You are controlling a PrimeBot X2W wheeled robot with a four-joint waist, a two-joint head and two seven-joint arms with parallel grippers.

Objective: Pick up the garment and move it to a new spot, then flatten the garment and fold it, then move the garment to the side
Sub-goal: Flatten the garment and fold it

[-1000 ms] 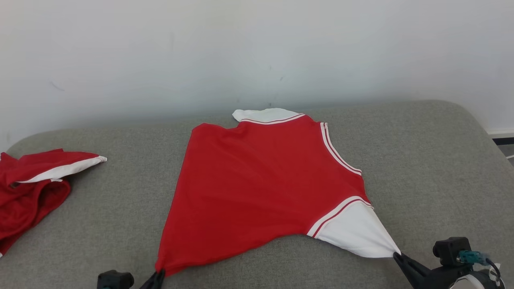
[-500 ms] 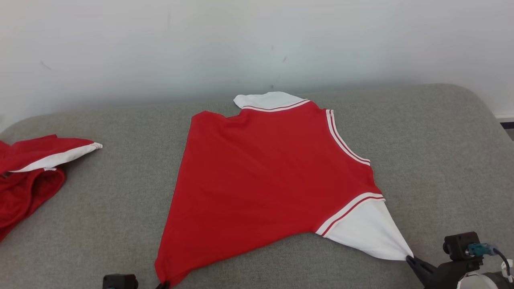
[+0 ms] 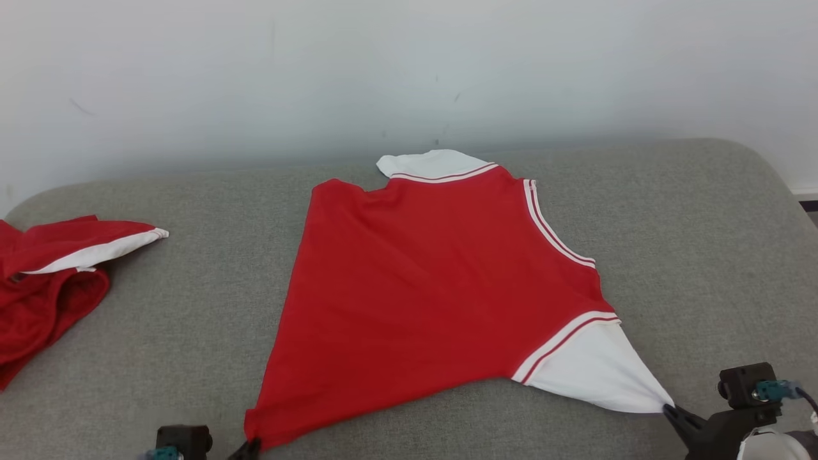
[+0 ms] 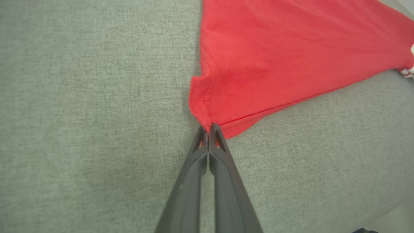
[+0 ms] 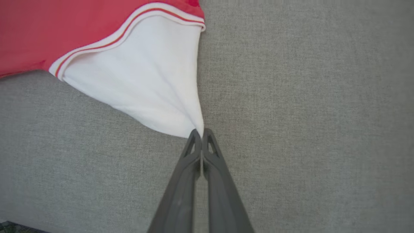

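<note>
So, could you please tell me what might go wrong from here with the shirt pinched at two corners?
1. The left gripper and right gripper each pinch only a tiny tip of the shirt, so a harder pull may slip it free.
2. The shirt lies skewed, its white sleeve stretched to a point; pulling further could leave it lopsided for folding.
</note>
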